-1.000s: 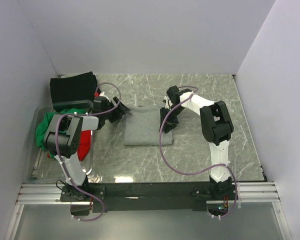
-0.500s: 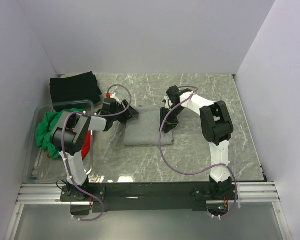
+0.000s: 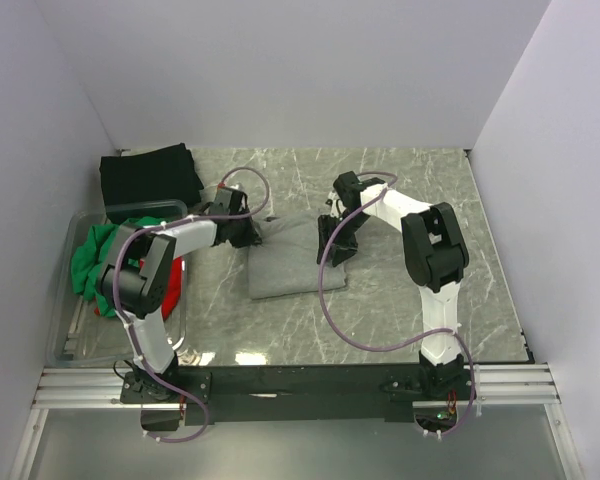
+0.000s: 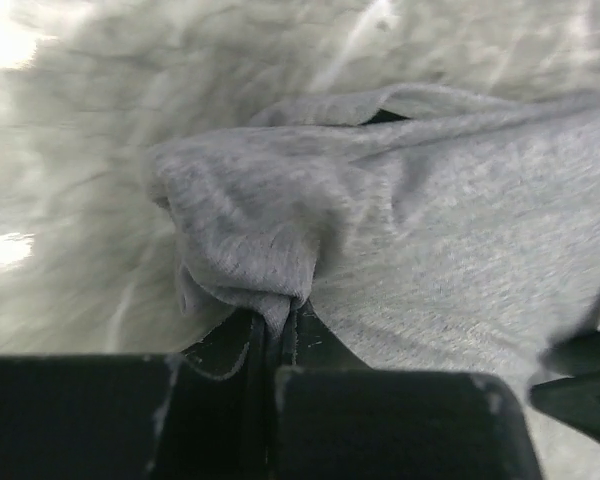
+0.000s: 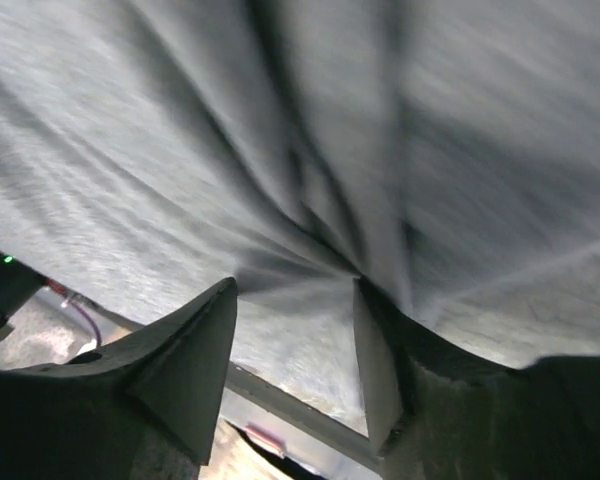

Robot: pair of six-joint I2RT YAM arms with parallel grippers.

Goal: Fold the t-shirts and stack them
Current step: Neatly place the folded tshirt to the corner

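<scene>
A folded heather-grey t-shirt (image 3: 290, 260) lies mid-table. My left gripper (image 3: 250, 232) is at its far left corner, shut on a bunched fold of the grey cloth (image 4: 240, 230); the jaws (image 4: 280, 335) pinch it tight. At the shirt's right edge, my right gripper (image 3: 334, 240) stands open. In the right wrist view its fingertips (image 5: 225, 295) press against stretched, puckered grey fabric (image 5: 180, 150), and nothing is pinched between them. A black t-shirt (image 3: 148, 178) lies folded at the back left. Green (image 3: 92, 258) and red (image 3: 172, 285) t-shirts sit bunched in a bin.
A clear plastic bin (image 3: 68, 318) stands at the left edge beside the left arm. White walls close in the marble table on three sides. Purple cables loop off both arms, one (image 3: 325, 300) crossing the grey shirt's right side.
My left gripper has moved slightly at the grey shirt's far left corner and shut on it. My right gripper's jaws have opened wider in place.
</scene>
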